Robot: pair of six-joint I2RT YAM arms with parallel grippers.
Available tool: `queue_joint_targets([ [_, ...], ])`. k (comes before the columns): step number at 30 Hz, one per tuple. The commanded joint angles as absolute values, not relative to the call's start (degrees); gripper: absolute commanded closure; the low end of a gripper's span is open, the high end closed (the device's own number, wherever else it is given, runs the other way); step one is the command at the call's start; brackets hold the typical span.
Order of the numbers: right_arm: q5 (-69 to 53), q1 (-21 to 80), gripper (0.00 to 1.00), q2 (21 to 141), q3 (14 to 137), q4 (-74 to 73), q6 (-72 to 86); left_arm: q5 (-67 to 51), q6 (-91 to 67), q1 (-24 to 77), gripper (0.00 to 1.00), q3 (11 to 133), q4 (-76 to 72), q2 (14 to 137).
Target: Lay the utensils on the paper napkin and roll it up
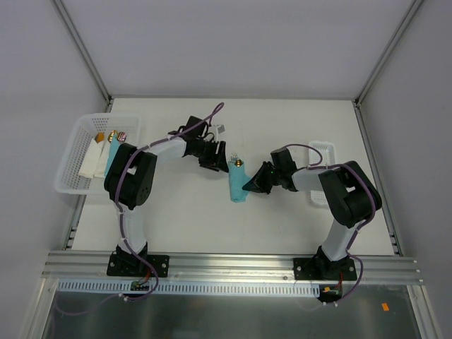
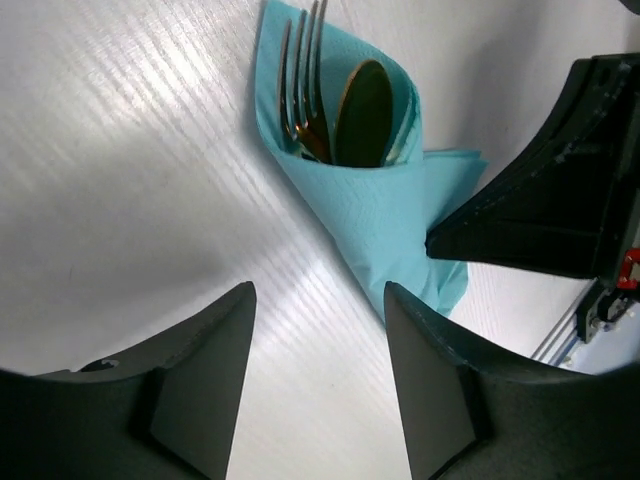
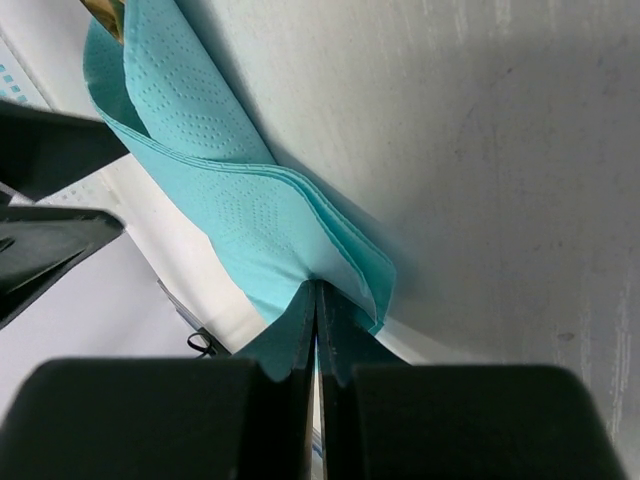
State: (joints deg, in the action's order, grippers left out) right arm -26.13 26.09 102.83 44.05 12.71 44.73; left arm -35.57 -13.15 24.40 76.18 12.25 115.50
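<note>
Two utensils (image 2: 362,110) poke from the rolled paper napkin (image 2: 385,215), handles hidden inside.

Mid-table, between left gripper (image 1: 215,159) and right gripper (image 1: 250,186): napkin (image 1: 237,186), utensils (image 2: 330,110) inside, tips toward the far edge. Basket (image 1: 70,173) far left, tray (image 1: 323,147) far right.

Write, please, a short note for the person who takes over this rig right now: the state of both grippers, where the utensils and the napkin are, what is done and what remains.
Left gripper: jaws open, holding nothing, close to the roll but not touching it.
Right gripper: jaws shut on a folded edge of the paper napkin.
Things: the napkin lies on the table, wrapped around the fork and spoon; their heads stick out of the open end.
Done: utensils placed, napkin rolled around them.
Left: probably to grip the roll with the left gripper, then release the pinched flap and draw both arms back.
</note>
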Motion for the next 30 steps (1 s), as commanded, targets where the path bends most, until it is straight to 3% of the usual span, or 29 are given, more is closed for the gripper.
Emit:
queue_joint_targets([
  [1,-16.96,26.19,1.00,107.84,40.34,-2.20,39.55,-30.93,-6.42,25.13,0.46,73.49,14.94,104.62],
  [7,-17.31,26.28,1.00,107.84,40.25,-1.76,39.46,-38.93,-11.16,29.17,0.59,71.63,15.21,101.86],
  [16,-17.58,26.28,1.00,107.49,40.25,-1.58,40.34,-42.01,-20.82,33.57,0.73,71.91,10.82,110.03],
  [23,-18.02,26.37,1.00,107.32,40.25,-1.14,40.69,-46.14,-26.28,33.23,0.79,64.69,2.12,112.23],
  [30,-18.46,26.45,1.00,105.21,40.17,-0.97,40.52,-45.09,-27.16,31.21,0.83,65.83,1.84,118.56],
])
